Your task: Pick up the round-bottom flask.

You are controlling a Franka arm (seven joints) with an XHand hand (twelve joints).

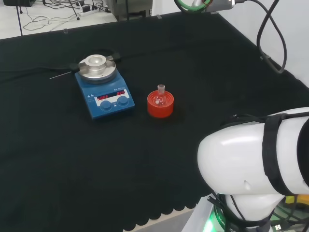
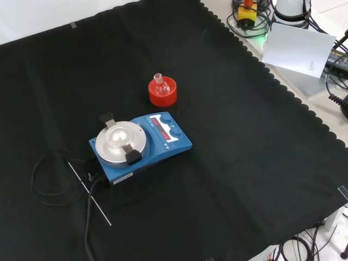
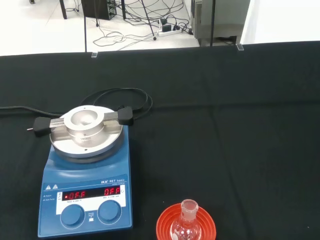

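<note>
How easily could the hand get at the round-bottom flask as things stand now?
Probably easily. The round-bottom flask sits neck-up in its red ribbed stand, with open black cloth around it. The blue hotplate stirrer stands beside it with a gap between them, so an approach from above looks unobstructed.

Clear glass flask (image 1: 161, 96), ribbed red stand (image 1: 160, 107), brushed-metal hotplate top (image 1: 97, 67), matt black cloth (image 1: 193, 58)
</note>
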